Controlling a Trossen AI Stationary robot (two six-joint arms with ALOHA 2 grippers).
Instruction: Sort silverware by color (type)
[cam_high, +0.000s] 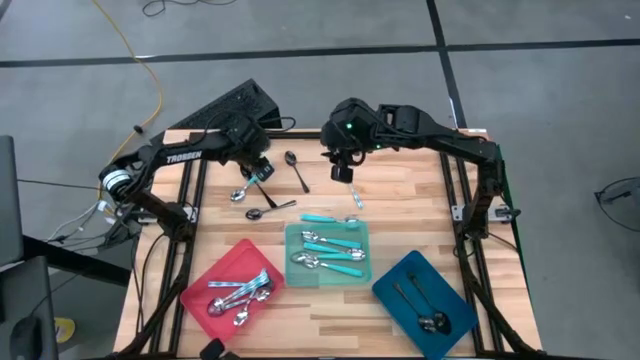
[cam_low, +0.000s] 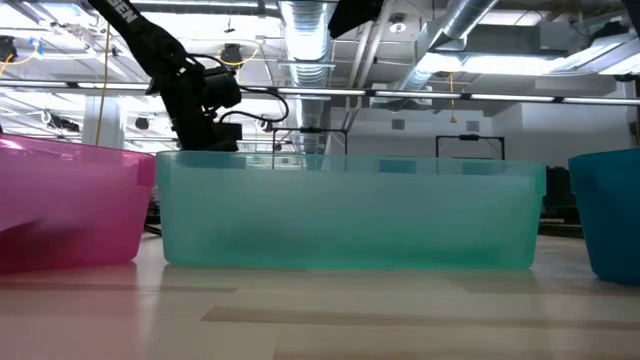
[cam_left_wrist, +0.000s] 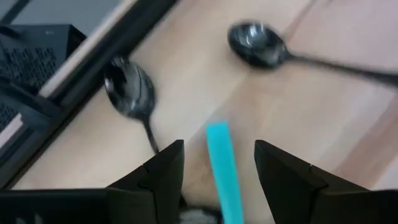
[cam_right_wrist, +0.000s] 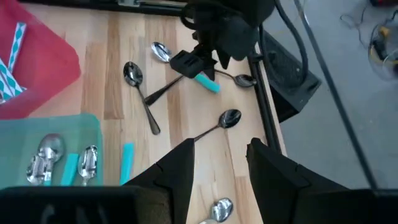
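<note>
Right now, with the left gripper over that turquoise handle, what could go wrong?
1. The left gripper is part open above the turquoise-handled spoon, and two dark spoons lie close by; closing or lifting might knock one.
2. The spoon sits near the table edge, so a slip could send it off.
3. The right gripper hovers well clear, so the arms are unlikely to clash.

White "TROSSEN" lettering on the left arm (cam_high: 185, 157), nothing else legible
</note>
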